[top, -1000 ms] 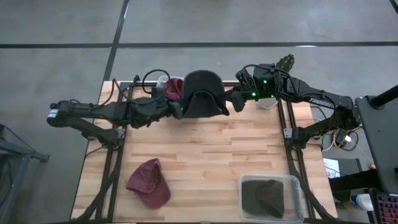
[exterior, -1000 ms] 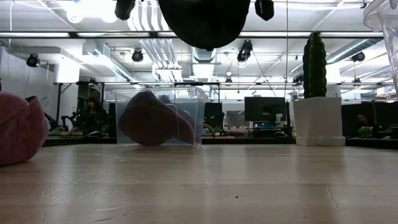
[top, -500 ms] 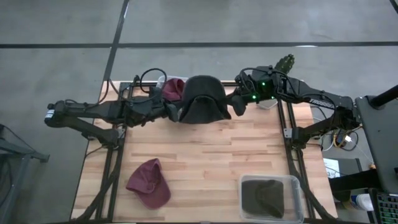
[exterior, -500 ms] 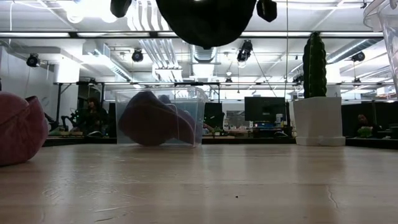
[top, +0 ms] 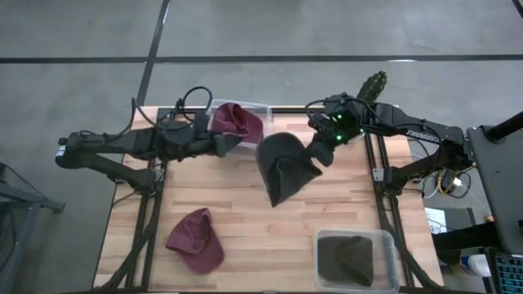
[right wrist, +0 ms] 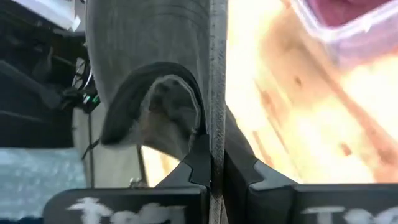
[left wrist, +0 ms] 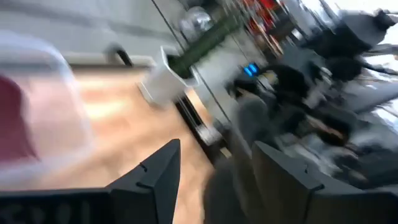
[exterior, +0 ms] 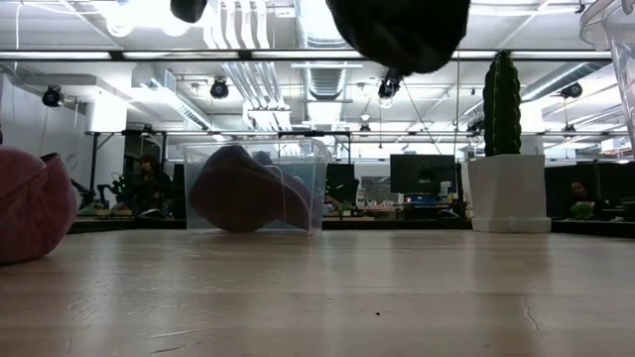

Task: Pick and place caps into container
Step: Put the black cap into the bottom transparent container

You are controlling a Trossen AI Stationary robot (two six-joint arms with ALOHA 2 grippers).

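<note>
Far bin [top: 260,109] holds maroon cap [top: 235,122]; near bin [top: 387,245] olive cap [top: 345,257].

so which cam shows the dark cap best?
High view: the whole dark cap hangs from the right hand. Low view crops it at the top; right wrist shows a large part of it up close; left wrist is blurred.

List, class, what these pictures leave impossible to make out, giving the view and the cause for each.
1. Low view: the top of the dark cap and the right gripper holding it are cut off by the upper edge.
2. High view: the olive cap in the near container shows too small to read its brim.
3. Left wrist view: motion blur smears the maroon cap in the far container; the left gripper is open.
</note>
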